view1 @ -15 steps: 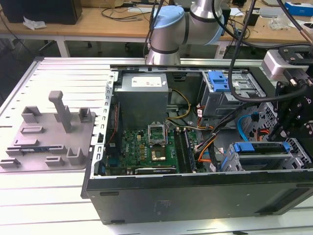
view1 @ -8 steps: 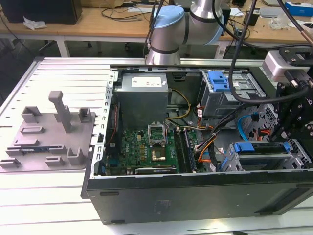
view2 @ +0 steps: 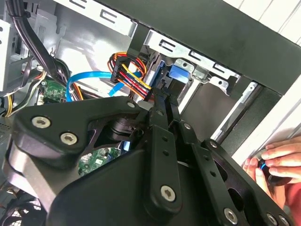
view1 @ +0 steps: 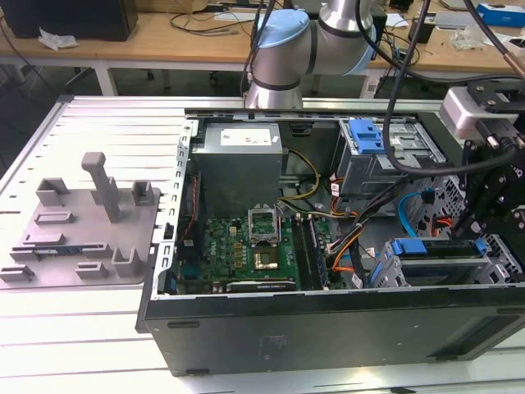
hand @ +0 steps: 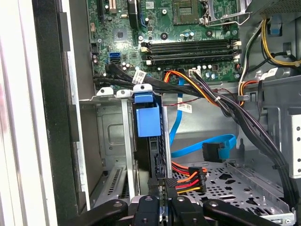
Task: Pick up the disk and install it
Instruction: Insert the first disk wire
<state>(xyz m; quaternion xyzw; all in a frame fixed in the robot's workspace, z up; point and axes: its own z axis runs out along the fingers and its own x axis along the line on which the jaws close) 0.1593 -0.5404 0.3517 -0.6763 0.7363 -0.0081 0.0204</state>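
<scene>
The disk point(hand: 145, 120) stands on edge in a slot of the metal drive cage point(hand: 109, 125) inside the open computer case. Its bright blue bracket shows at the slot's end, and its dark edge runs back to my gripper point(hand: 162, 200). The black fingers sit close on either side of that edge, shut on it. In the second wrist view my gripper point(view2: 162, 101) points at the disk's blue bracket point(view2: 177, 75). In the exterior view my gripper point(view1: 474, 234) hangs over the cage at the right, just beside the disk point(view1: 418, 247).
Bundled power cables point(hand: 188, 181) and a blue data cable point(hand: 211, 148) lie beside the slot. The motherboard point(view1: 246, 246) fills the case's middle. A blue latch on a grey cage point(view1: 367, 135) sits at the back. A grey fixture with posts point(view1: 90, 213) lies outside. A person's hands hold a small dark object beyond the case edge.
</scene>
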